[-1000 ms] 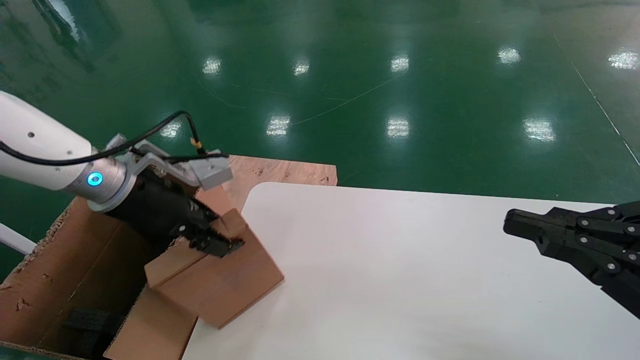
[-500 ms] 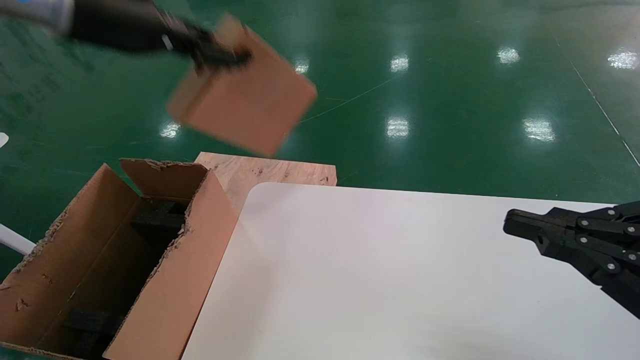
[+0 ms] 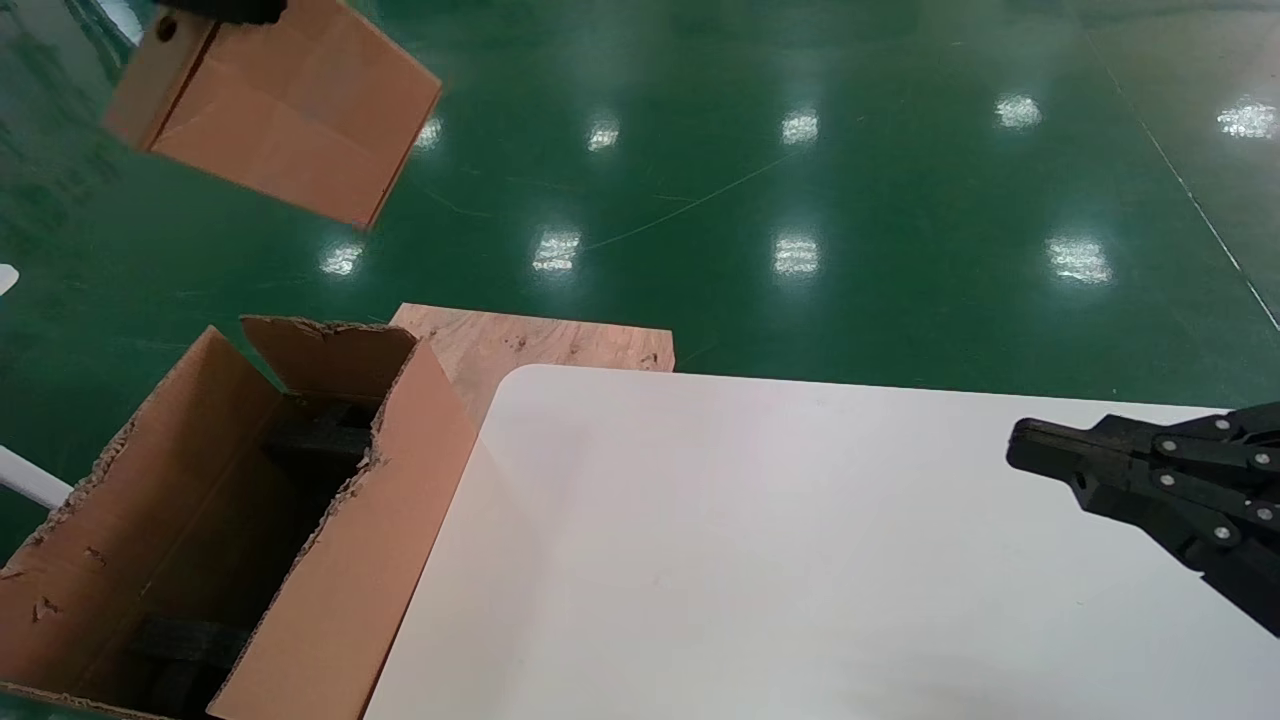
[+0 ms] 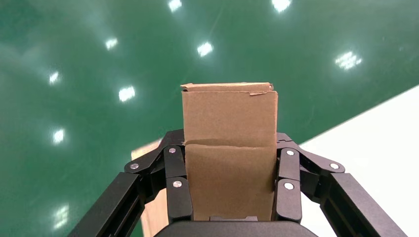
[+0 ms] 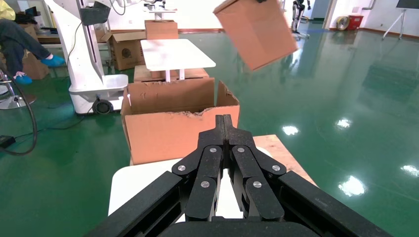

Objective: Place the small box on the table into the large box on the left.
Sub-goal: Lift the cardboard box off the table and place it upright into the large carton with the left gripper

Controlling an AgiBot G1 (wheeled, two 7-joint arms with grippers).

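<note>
in the head view the small box (image 3: 270, 105) now hangs in the upper left of the frame, high above the green floor (image 3: 800, 200), where half a second ago it was nearer the top centre and a second ago it was down at the near lip of the large box (image 3: 210, 520); i read that as the lift being done and the carry swinging left, with the lowering into the carton not yet begun. only a dark sliver of the left gripper (image 3: 222, 8) shows at the top edge over the box. the large box sits open at lower left, black foam blocks (image 3: 320, 435) inside, beside the white desk (image 3: 760, 560), with a plywood board (image 3: 540, 345) behind the desk corner. the right gripper (image 3: 1040, 455) rests at the right edge over the desk, parked. in the left wrist view the left gripper (image 4: 230, 185) has its jaws closed onto both sides of the small box (image 4: 230, 153), which stands up between them, so the hold looks firm to me. in the right wrist view the right gripper (image 5: 227, 123) has its jaws pressed together on nothing, and beyond them i see the large box (image 5: 178, 123) with the small box (image 5: 257, 29) in the air above and right of it. my count: one small box, one large box, one desk, one board, two grippers.
</note>
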